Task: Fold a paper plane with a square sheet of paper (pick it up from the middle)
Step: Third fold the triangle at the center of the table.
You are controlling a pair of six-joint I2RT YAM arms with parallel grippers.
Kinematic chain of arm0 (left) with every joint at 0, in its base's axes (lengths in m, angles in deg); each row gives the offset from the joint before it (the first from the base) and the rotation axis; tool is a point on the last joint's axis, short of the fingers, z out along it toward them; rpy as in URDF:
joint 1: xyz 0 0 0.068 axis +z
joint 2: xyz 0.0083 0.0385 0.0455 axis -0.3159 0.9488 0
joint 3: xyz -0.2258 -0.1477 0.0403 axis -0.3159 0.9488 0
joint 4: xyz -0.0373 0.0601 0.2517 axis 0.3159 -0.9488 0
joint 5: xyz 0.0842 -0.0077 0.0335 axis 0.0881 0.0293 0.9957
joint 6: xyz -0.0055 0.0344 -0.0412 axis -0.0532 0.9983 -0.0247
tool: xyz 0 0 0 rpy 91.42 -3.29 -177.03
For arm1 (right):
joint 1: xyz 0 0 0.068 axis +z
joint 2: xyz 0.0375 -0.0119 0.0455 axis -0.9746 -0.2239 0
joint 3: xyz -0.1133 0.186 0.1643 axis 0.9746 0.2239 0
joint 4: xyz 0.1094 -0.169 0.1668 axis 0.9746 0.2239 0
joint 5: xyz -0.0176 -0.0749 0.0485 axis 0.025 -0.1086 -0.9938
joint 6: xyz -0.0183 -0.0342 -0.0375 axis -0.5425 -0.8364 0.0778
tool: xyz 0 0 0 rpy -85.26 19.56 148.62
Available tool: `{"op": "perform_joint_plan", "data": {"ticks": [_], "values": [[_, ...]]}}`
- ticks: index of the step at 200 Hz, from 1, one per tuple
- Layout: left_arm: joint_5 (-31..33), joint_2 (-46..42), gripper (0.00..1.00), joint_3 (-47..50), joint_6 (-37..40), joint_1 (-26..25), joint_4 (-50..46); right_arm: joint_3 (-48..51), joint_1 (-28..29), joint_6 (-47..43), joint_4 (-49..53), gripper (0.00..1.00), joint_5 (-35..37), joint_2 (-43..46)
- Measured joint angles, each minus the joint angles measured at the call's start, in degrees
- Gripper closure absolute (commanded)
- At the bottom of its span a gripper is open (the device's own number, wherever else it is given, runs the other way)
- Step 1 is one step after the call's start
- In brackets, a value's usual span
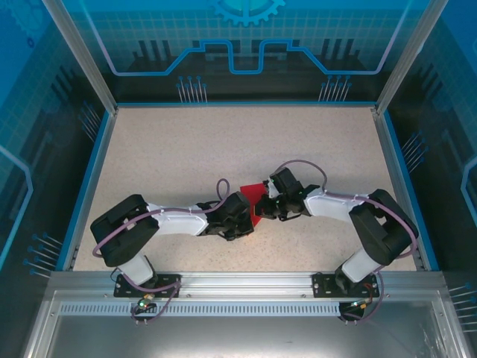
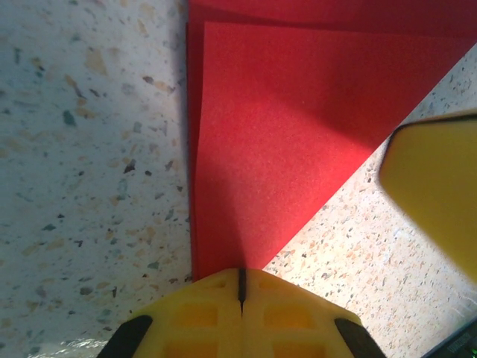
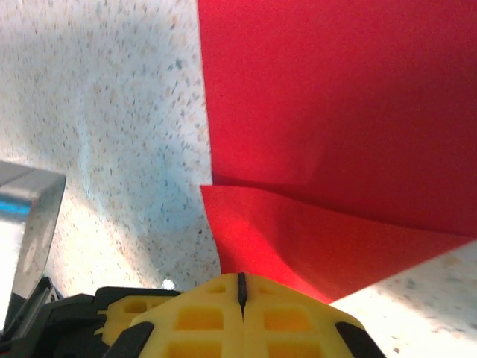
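Observation:
The square sheet of paper [image 1: 256,195] is bright red and lies partly folded on the speckled table, between my two grippers. In the left wrist view a triangular flap [image 2: 298,134] lies over a lower red layer, and its lower corner runs under my left gripper [image 2: 241,280], which is shut with its tips down on the paper. In the right wrist view a slightly raised flap [image 3: 298,231] crosses the flat sheet [image 3: 335,97], and my right gripper [image 3: 241,283] is shut at that flap's near edge. Both grippers [image 1: 250,215] [image 1: 261,209] are close together over the paper. The paper plane is not finished yet.
The speckled table [image 1: 186,149] has a blue raised border [image 1: 89,179] and printed walls around it. A yellow finger [image 2: 440,194] of my right gripper sits close beside the left one. An aluminium rail [image 1: 238,283] runs along the near edge by the arm bases.

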Motion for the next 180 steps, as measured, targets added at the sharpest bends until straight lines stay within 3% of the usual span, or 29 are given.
{"op": "perform_joint_plan", "data": {"ticks": [65, 180], "values": [[0.04, -0.33, 1.0, 0.0, 0.09, 0.0, -0.17, -0.59, 0.74, -1.09, -0.09, 1.0, -0.31, -5.2], [1.88, -0.59, 1.0, -0.59, 0.39, 0.0, -2.93, -0.5, 0.74, -2.27, -1.31, 1.0, -1.81, -5.29]]}}
